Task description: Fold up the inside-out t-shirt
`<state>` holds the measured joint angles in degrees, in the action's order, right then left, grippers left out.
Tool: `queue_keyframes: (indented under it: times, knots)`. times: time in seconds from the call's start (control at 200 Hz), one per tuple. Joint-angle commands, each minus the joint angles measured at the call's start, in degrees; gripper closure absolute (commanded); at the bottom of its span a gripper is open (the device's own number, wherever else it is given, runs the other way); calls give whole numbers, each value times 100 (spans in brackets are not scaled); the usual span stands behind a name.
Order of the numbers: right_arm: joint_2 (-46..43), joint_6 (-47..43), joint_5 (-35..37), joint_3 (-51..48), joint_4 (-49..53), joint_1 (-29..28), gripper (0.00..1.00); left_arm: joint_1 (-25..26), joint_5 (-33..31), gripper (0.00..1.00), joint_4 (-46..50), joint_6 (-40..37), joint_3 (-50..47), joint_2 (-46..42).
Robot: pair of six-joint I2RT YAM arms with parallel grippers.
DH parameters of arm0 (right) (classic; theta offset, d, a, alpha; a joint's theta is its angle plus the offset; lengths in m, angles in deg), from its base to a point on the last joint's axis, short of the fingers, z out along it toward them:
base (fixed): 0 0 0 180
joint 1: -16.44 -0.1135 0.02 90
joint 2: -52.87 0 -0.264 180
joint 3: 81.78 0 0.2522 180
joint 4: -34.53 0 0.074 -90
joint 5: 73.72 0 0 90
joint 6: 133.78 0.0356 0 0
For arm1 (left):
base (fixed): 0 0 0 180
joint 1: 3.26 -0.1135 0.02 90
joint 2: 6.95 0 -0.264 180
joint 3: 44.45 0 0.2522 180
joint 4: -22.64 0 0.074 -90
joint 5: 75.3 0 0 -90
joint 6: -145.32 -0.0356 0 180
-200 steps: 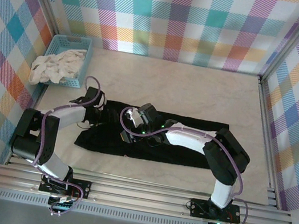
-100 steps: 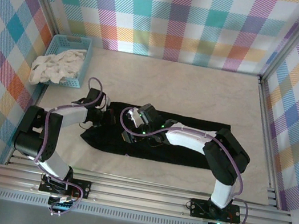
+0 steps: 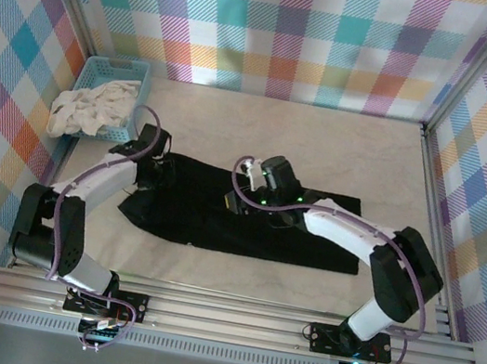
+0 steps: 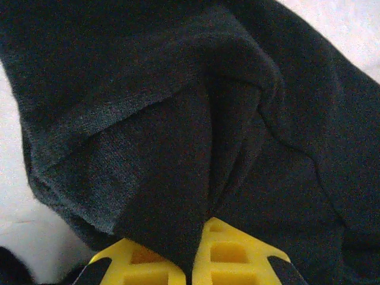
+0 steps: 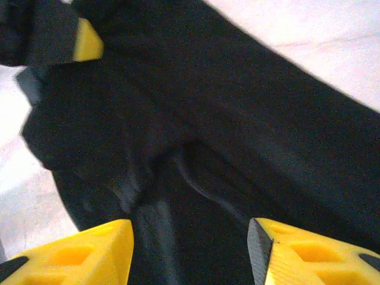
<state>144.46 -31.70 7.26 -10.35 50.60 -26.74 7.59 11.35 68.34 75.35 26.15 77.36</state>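
My left gripper [image 4: 193,252] is clenched on a fold of the inside-out t-shirt [image 4: 178,89], pinching it at its left end. My right gripper [image 5: 190,231] hangs with its jaws apart close over the shirt's middle, grasping nothing. The black shirt lies in a long band across the table [image 3: 325,149], near the blue basket [image 3: 113,63].

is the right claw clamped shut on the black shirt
No, the right wrist view shows the right claw with its yellow fingers well apart above the t-shirt, none of it pinched between them.
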Motion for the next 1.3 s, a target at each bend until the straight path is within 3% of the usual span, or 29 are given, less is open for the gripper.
queue_keyframes:
  times: [0.0, 0.235, 0.605, 0.83, 0.975, 1.09, 1.135, 1.23, 1.3]
  knots:
    - [-243, 234, -97, -278, -296, 247, 44, -17, -1523, 100, 1471, -493, 750, -187]
    - [-771, 296, 89, -740, -319, 701, 43, -224, -4392, 100, 2832, -1889, 2244, 55]
    - [-1225, 267, 528, -1061, 33, 960, 41, 206, -4637, 100, 3381, -2093, 3234, 730]
    - [-1416, 208, 809, -1148, 317, 1059, 40, 976, -4402, 100, 3969, -1444, 3501, 1041]
    - [-1620, 214, 1009, -1165, 565, 1234, 40, 1921, -4103, 100, 4263, -760, 3859, 1615]
    - [-1861, 249, 1275, -1195, 781, 1383, 40, 2671, -3420, 100, 4247, -185, 4307, 2421]
    - [-1966, 251, 1398, -1217, 875, 1440, 39, 2910, -3123, 92, 4273, 59, 4608, 2843]
    - [-2262, 297, 1661, -1314, 1012, 1585, 39, 3457, -2252, 64, 3932, 223, 5304, 3673]
    - [-2447, 342, 1805, -1415, 1080, 1710, 38, 3741, -1407, 55, 3638, 228, 5926, 4104]
